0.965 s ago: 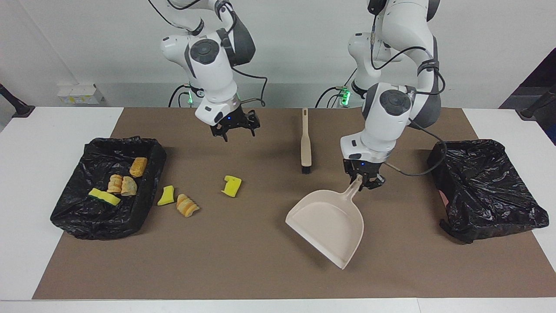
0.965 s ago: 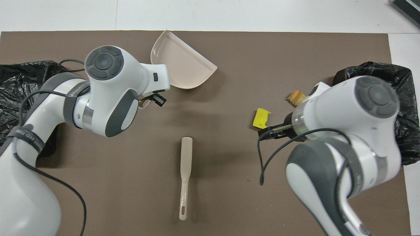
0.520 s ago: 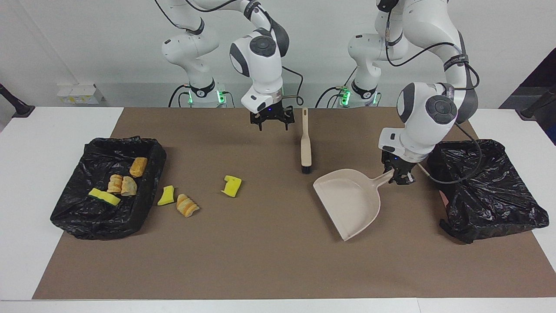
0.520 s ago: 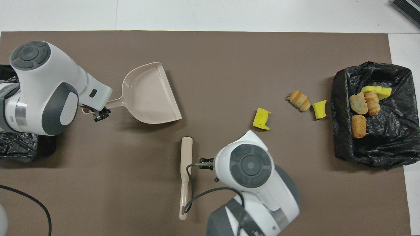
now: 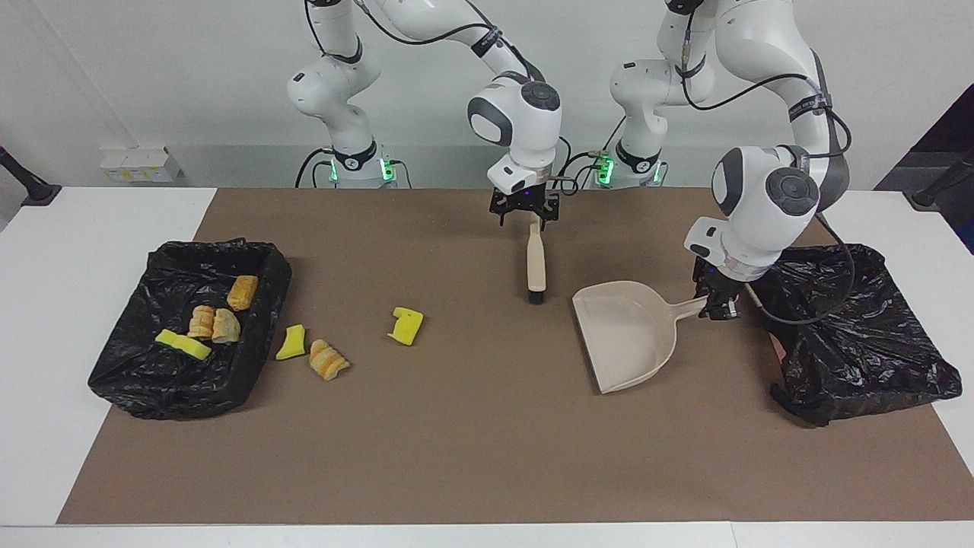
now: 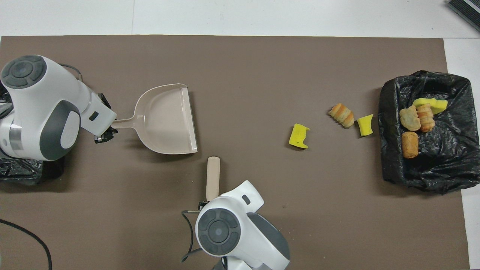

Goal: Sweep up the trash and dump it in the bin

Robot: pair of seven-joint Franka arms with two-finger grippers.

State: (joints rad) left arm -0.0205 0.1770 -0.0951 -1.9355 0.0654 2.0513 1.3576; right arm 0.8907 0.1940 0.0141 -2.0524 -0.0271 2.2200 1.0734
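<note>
Bench (image 5: pixel 46 304) is plain white with a flat brown mat (image 5: pixel 472 441) on it. Dustpan (image 5: pixel 628 335) and brush (image 5: pixel 536 262) are both pale beige, and the brush has black bristles. Both bin liners (image 5: pixel 190 380) (image 5: pixel 860 358) are glossy crinkly black. Trash is bright yellow sponge bits (image 5: pixel 407 326) (image 5: pixel 291 342), one in the bin green-backed (image 5: pixel 183 345), plus tan-orange ridged bread chunks (image 5: pixel 329 360). Arms are white with grey joints, and both grippers (image 5: pixel 523 215) (image 5: pixel 719 304) are black.
</note>
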